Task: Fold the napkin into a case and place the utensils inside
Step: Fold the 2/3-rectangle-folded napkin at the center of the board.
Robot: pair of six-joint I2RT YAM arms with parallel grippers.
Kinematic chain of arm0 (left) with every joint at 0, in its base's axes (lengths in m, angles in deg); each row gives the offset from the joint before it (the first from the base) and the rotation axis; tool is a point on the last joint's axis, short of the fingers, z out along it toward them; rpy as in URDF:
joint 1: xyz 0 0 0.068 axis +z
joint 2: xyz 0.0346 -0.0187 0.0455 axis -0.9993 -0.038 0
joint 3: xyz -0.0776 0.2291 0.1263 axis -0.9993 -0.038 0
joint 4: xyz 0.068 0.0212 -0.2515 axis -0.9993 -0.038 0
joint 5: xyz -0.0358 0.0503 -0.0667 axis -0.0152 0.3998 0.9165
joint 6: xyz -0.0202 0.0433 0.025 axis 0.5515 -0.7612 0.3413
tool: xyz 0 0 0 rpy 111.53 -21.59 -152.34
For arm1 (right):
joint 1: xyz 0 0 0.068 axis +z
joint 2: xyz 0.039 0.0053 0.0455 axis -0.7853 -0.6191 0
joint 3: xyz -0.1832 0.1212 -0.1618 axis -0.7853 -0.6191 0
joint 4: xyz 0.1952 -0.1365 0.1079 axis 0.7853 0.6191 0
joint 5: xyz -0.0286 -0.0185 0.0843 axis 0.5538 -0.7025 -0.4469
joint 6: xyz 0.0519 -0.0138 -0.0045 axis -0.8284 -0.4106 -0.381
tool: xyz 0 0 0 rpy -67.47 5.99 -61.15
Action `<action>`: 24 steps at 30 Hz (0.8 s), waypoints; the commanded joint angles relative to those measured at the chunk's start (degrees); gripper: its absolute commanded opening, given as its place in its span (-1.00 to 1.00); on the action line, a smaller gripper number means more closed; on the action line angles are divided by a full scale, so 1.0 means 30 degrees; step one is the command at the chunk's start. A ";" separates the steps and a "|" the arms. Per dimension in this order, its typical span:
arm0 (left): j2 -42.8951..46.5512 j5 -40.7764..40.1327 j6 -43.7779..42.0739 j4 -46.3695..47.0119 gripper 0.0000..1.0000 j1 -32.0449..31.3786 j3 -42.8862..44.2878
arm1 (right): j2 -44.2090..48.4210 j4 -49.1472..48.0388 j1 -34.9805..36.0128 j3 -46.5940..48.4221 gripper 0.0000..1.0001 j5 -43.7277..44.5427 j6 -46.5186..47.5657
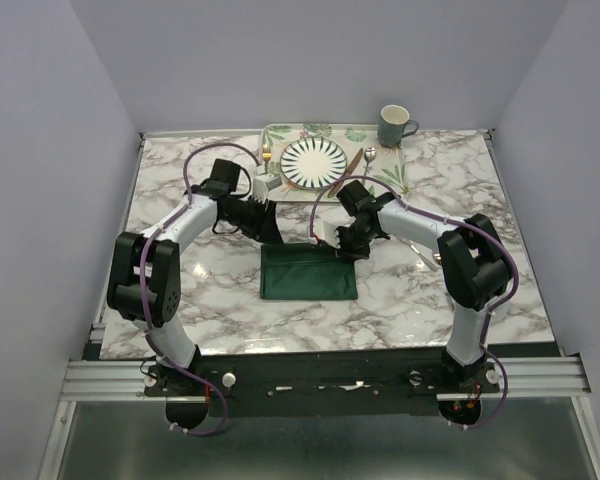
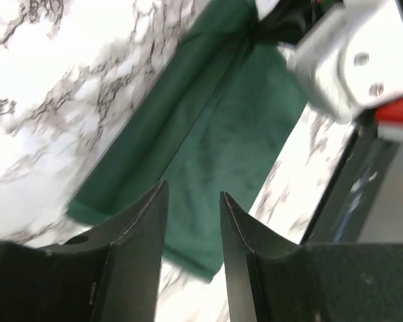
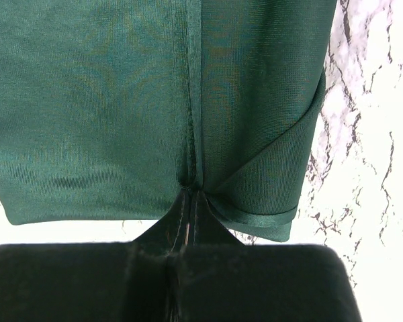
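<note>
Left claw: closest of all in its own wrist view. The two dark fingers stand apart with nothing between them, and green cloth shows through the gap below. From above it hangs over the napkin's 11 o'clock corner.
Right claw: closed, with its fingers pinched tight on a ridge of the napkin's edge. From above it sits at about 1 o'clock on the cloth's far edge.
Napkin: a dark green rectangle, folded and lying flat on the table near the middle, a little toward 6 o'clock. Its long sides run from 9 to 3.
Napkin, close up: a straight seam runs away from the pinch — to the right of it a corner is turned over in a slanting flap.
Napkin, left wrist view: a long crease runs its length, and the right claw's white body stands at its far end.
Table: white marble with grey veins.
Tray: leaf-patterned, at 12 o'clock from the napkin, against the far edge.
Plate: round with dark stripes, on the tray.
Fork: gold, at the plate's 9 o'clock.
Knife: copper-brown, at the plate's 3 o'clock.
Spoon: silver, just beyond the knife at 3 o'clock.
Mug: green, at the tray's 1 o'clock corner — whether it is on the tray or just off it I cannot tell.
</note>
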 commanded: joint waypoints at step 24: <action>-0.6476 0.1135 1.7412 1.5994 -0.62 -0.0548 -0.4245 | 0.0822 0.3788 -0.0026 0.1680 -0.99 -0.2131 -0.1479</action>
